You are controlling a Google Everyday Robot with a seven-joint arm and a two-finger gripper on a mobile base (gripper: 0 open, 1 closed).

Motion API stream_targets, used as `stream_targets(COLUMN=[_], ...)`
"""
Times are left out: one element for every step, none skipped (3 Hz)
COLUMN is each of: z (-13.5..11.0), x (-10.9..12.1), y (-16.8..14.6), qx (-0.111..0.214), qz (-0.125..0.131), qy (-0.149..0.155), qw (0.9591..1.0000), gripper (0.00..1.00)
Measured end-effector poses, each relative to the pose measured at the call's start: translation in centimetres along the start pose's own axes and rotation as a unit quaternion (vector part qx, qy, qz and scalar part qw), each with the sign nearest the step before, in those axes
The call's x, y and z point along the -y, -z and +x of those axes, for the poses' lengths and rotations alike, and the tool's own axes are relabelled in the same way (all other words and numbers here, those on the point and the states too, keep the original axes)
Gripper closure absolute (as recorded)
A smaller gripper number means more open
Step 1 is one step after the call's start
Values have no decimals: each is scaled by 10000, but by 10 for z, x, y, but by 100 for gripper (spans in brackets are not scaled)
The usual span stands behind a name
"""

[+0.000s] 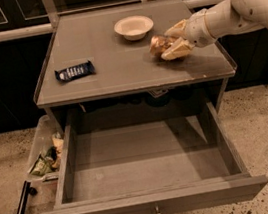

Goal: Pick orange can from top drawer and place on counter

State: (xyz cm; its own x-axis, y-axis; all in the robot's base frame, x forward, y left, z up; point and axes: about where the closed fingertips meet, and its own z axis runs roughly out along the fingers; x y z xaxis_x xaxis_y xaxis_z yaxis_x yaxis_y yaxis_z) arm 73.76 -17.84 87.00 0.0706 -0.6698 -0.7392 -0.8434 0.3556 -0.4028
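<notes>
On the right side of the counter (116, 61), spotting the gripper (172, 41) with its fingers opening wide around the orange can (158, 45), releasing it from the right, at the end of the white arm (225, 11) stretched in over that edge. Letting go of the can, tilted and low at the grey surface; can't tell whether touching it or just above. So, out of the drawer and up at counter level already. Now for the containers. Right below, got the top drawer (154, 203) pulled well out, showing just its own grey floor and side walls inside, with a small knob (156, 210) at the middle of the front panel. Further back on the counter, near the can and a bit to its left, find a shallow white bowl (133, 27) showing only its pale inside. Down on the speckled floor (258, 124), left of the cabinet and just beside the drawer's side wall, see a clear bin (37, 144) holding a jumble of crumpled packets (44, 164), some greenish; can't make out more than that. Over on the left of the counter, well apart from the can, notice a dark blue snack bar wrapper (74, 71) lying flat. Counting up: one orange can, one bowl, one blue wrapper, one open drawer, one bin, one gripper on one arm.
</notes>
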Motion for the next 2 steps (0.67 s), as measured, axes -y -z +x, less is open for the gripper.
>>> stream_targets(z=[0, 0], x=[0, 0], y=[0, 0], qx=[0, 0], qz=[0, 0], qy=[0, 0], qw=[10000, 10000], gripper=[0, 0])
